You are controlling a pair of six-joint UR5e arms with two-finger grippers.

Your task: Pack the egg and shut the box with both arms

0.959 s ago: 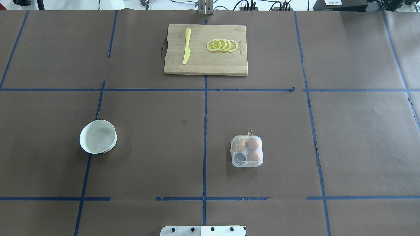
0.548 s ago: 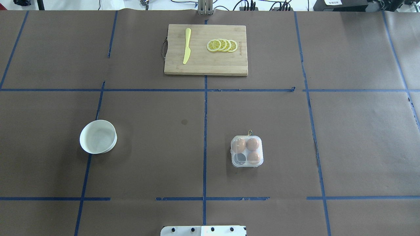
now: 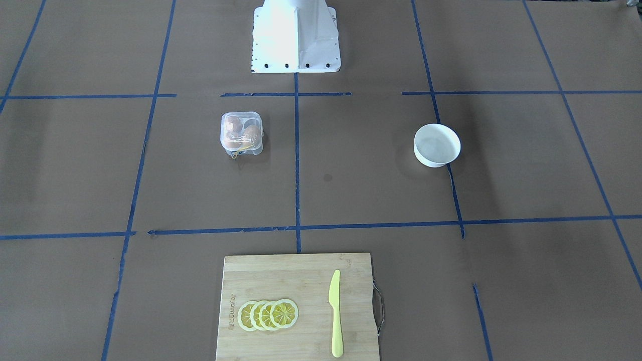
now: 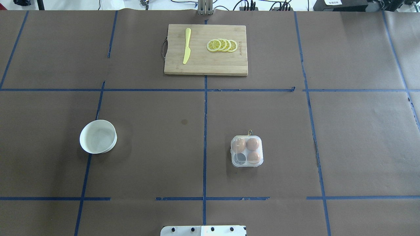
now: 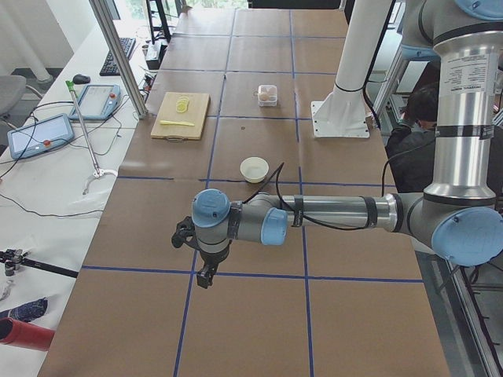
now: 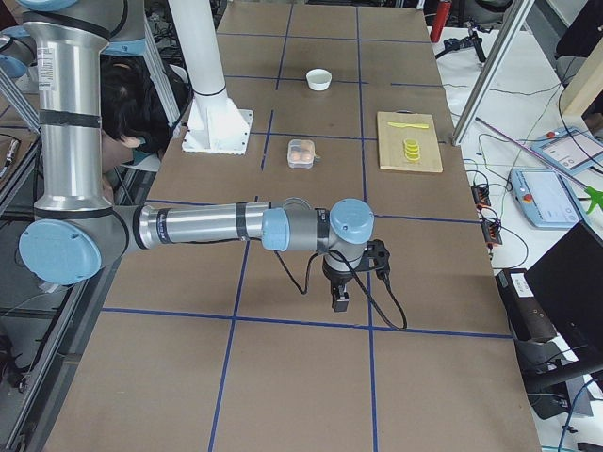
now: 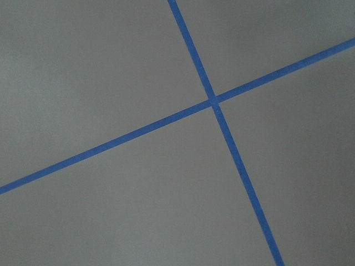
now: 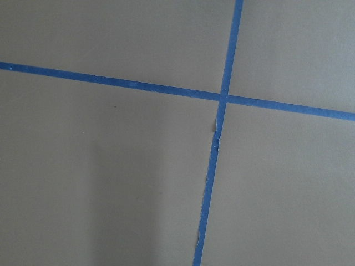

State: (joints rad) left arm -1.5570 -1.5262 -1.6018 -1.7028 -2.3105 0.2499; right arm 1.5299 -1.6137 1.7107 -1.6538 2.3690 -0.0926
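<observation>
"Are the jaws wide or squeezed?"
"I cannot tell. The left arm (image 5: 330, 212) and right arm (image 6: 207, 224) hold them over the surface (image 4: 147, 164), far from the box (image 4: 242, 159)."
"And the eggs (image 4: 252, 144)?"
"Three sit inside the box. The bowl (image 4: 97, 136) is well apart from it."

I count three smooth orange-brown eggs (image 4: 252, 144) in one clear plastic four-cup box (image 4: 233, 163), one round white bowl (image 4: 113, 142), one bamboo cutting board (image 4: 203, 64), one yellow plastic knife (image 4: 186, 46), four lemon slices (image 4: 214, 45), two silver-grey jointed arms (image 5: 330, 214).

Bowl (image 4: 98, 136) left, box (image 4: 241, 158) right — board (image 4: 205, 62) behind
</observation>
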